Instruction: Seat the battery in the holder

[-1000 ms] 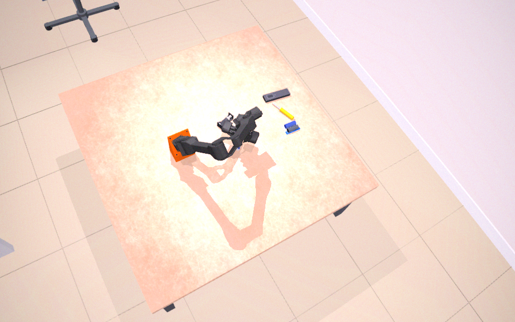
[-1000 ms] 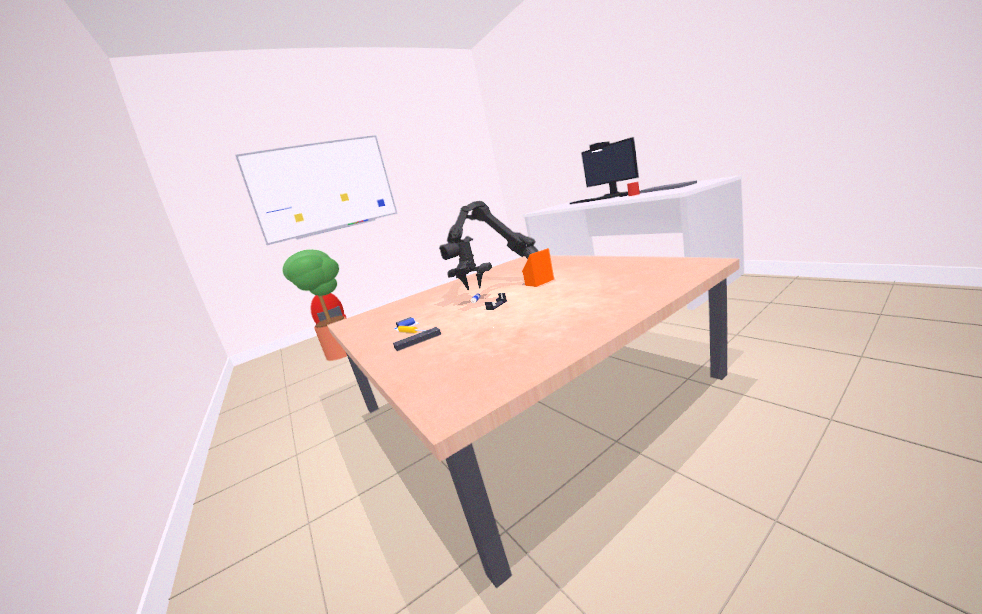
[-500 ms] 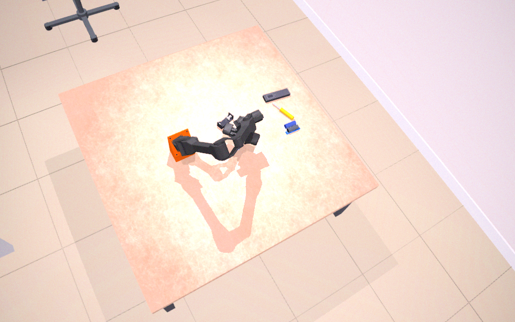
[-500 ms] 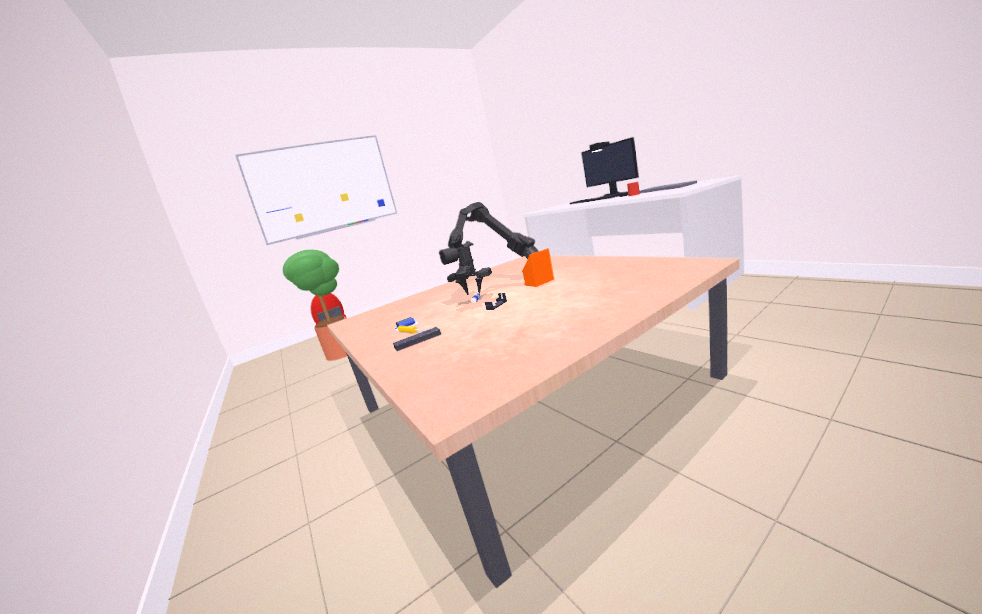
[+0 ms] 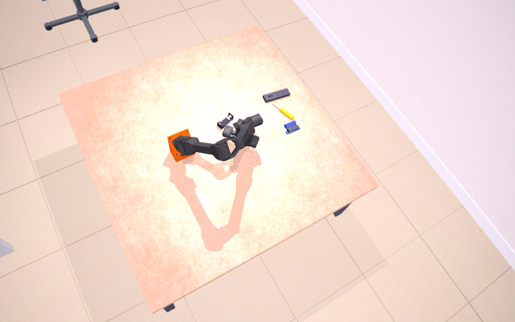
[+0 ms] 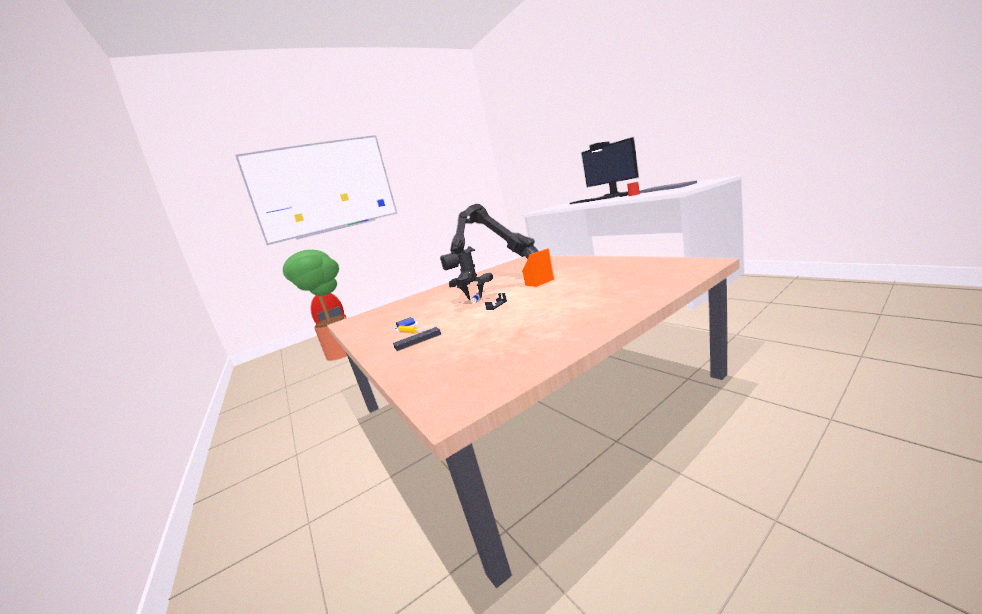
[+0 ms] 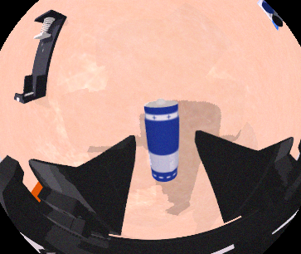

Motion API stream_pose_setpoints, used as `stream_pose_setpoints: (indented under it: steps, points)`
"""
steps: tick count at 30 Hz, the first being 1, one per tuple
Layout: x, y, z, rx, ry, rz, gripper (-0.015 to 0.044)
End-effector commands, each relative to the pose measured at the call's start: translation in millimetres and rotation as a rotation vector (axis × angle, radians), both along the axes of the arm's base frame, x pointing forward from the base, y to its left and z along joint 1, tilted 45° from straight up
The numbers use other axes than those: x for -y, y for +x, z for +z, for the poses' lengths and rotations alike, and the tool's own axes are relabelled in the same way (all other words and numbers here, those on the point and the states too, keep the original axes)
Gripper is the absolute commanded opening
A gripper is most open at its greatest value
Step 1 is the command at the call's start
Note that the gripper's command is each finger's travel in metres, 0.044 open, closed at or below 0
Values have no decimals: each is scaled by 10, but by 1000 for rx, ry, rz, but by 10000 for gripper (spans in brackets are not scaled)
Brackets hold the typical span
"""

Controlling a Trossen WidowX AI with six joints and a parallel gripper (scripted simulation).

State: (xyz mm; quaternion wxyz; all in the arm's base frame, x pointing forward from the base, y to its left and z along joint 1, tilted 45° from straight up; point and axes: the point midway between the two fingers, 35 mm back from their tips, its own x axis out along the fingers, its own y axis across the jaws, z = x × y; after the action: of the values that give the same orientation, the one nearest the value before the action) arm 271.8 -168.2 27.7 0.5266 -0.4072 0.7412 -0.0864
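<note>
The blue and silver battery (image 7: 162, 140) (image 6: 474, 300) lies on the table, its long axis pointing away from the wrist camera. My gripper (image 7: 166, 139) (image 6: 470, 293) is low over it, with one finger on each side. There is a visible gap between each finger and the battery, so the gripper is open. The black holder (image 7: 39, 63) (image 5: 224, 119) (image 6: 496, 302) lies empty a short way to the left in the wrist view, its spring at the far end. In the top view the arm hides the battery.
The arm's orange base (image 5: 177, 146) (image 6: 537, 268) stands behind the gripper. A dark remote (image 5: 276, 95) (image 6: 416, 338), a yellow screwdriver (image 5: 283, 111) and a small blue object (image 5: 291, 127) (image 7: 269, 13) lie near the table's far side.
</note>
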Motion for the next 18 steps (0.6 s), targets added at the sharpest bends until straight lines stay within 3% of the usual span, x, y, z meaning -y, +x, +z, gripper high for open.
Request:
stream_pose_setpoints:
  steps: [1, 5, 13, 18]
  points:
    - [30, -41, -43, -14, -2, 1, 245]
    - [30, -41, -43, -14, -2, 1, 140]
    - [30, -41, -43, -14, -2, 1, 87]
    - [-11, -10, -18, 0, -4, 10, 83]
